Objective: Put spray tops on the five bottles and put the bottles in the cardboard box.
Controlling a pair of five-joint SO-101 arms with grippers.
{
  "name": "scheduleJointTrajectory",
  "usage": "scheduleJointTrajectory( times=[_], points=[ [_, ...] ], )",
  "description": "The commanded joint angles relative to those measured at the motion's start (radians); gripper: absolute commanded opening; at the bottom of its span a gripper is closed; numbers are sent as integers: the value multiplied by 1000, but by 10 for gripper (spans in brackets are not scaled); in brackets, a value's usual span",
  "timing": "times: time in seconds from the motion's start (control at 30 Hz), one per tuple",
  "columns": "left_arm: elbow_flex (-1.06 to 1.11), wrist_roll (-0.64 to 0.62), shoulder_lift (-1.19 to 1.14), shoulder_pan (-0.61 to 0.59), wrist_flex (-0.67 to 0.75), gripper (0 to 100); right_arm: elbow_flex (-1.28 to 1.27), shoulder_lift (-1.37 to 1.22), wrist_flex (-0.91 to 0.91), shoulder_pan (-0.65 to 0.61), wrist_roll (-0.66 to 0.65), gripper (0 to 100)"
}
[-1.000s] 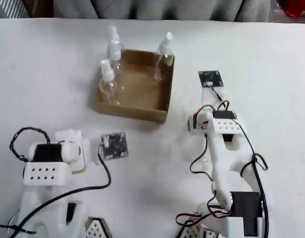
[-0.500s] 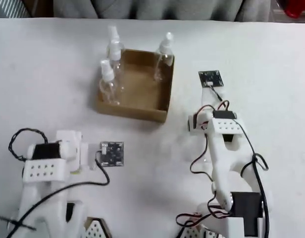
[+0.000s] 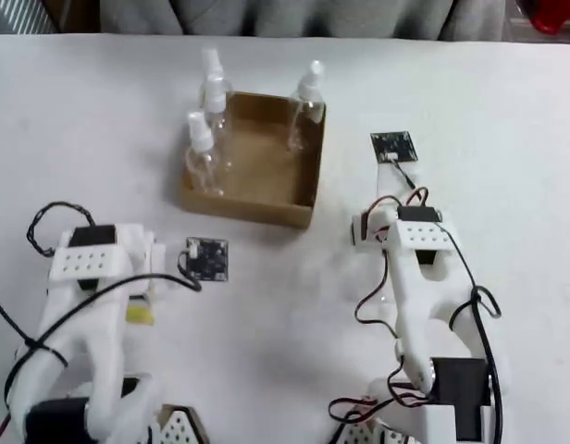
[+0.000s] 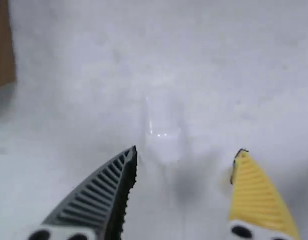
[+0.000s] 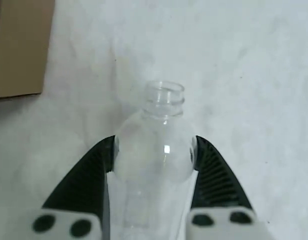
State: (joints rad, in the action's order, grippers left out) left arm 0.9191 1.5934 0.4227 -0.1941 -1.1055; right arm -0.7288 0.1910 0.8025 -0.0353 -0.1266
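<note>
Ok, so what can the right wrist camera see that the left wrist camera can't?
Only the right wrist view: a clear bottle with no top on its neck, gripped in the right claw.

Only the left wrist view: the left claw, open, with something small, pale and blurry on the table just past its tips, which looks like a spray top.

Both: a corner of the box and the white table.

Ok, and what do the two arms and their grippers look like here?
The left arm and right arm are white plastic with black motors, looping black cables and dotted hole grids. The left gripper has one ridged grey finger and one yellow; the right gripper has two black fingers.
</note>
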Motion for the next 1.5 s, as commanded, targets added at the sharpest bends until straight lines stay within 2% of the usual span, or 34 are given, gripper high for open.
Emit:
scheduleJointTrajectory(
  times=[0.0, 0.5, 0.97, 1.07, 1.33, 1.47],
  points=[
    [-95, -77, -85, -12, 51, 294, 8, 5, -15, -2, -15, 15],
    [-210, -91, -308, -24, 51, 290, 8, 5, -15, -4, -15, 15],
    [-218, -92, -332, -35, 51, 289, 8, 5, -15, -4, -15, 15],
    [-216, -92, -332, -35, 51, 239, 8, 5, -15, -4, -15, 15],
    [-209, -94, -334, -31, 44, 20, 6, 5, -15, -2, -15, 15],
    [-207, -153, -334, -31, 51, 21, -2, 5, -16, -2, -15, 15]
  ],
)
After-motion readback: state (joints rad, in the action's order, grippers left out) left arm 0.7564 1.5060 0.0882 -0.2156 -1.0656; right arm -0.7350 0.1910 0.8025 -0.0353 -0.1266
